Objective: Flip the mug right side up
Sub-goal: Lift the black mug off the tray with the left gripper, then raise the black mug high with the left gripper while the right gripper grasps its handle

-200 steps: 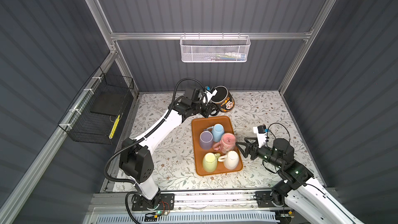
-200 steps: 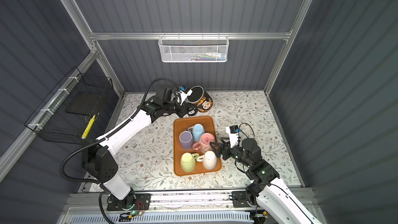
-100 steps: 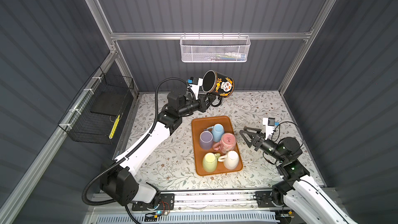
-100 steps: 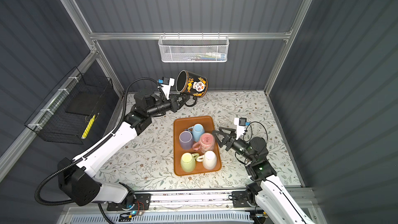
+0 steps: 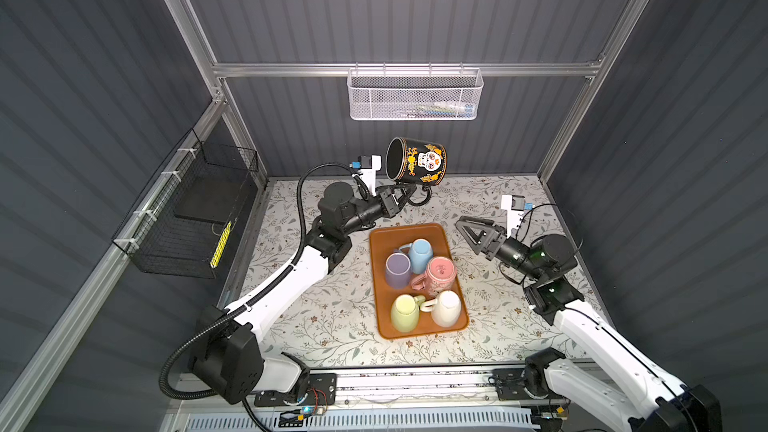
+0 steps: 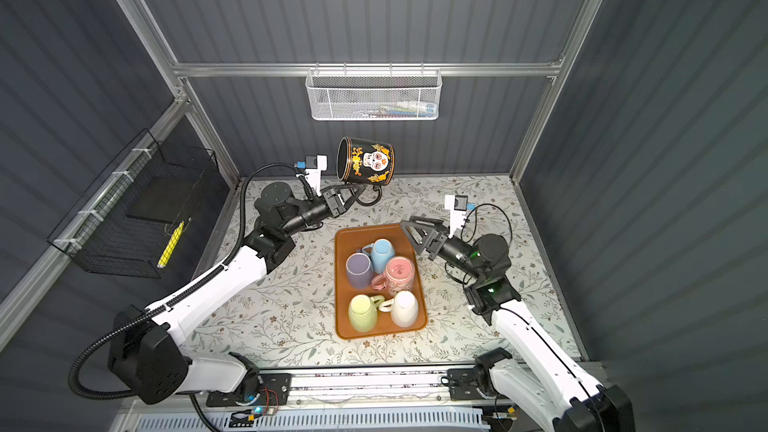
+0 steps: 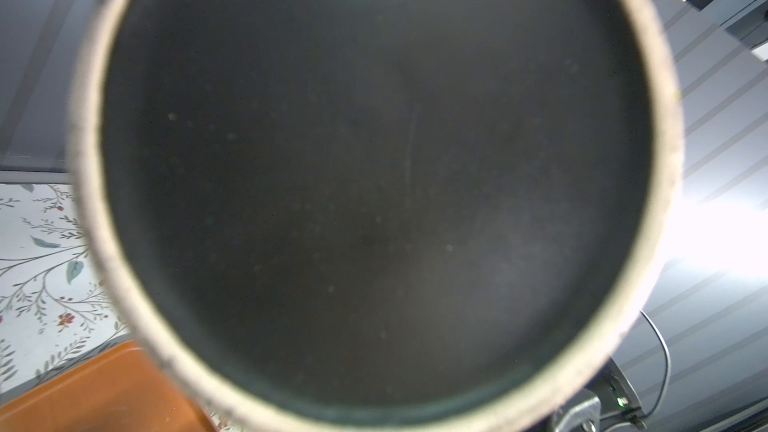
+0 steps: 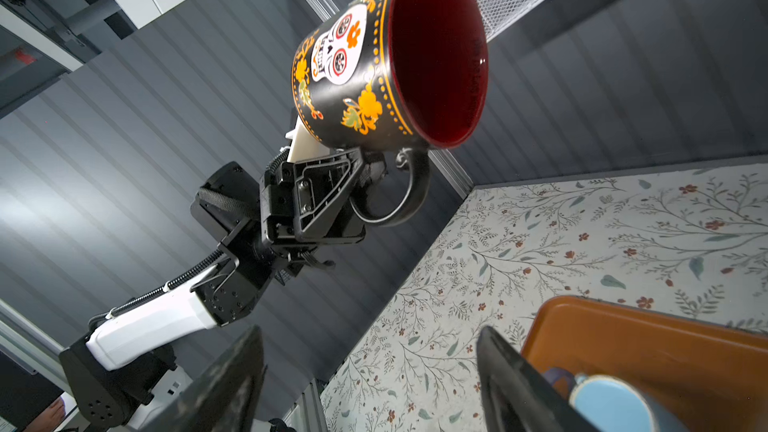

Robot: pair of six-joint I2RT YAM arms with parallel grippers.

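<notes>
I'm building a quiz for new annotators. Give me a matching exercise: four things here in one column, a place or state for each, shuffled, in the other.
1 skull mug
2 green mug
3 white mesh basket
4 right gripper

A on the orange tray
B hung up at the back
C held in the air by its handle
D open, holding nothing

Pairs: 1-C, 2-A, 3-B, 4-D

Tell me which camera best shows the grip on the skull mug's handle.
The right wrist view: the left gripper has its jaws shut on the handle of the skull mug. Both top views show the handle small, from above. The left wrist view shows only the mug's round dark end.
</notes>
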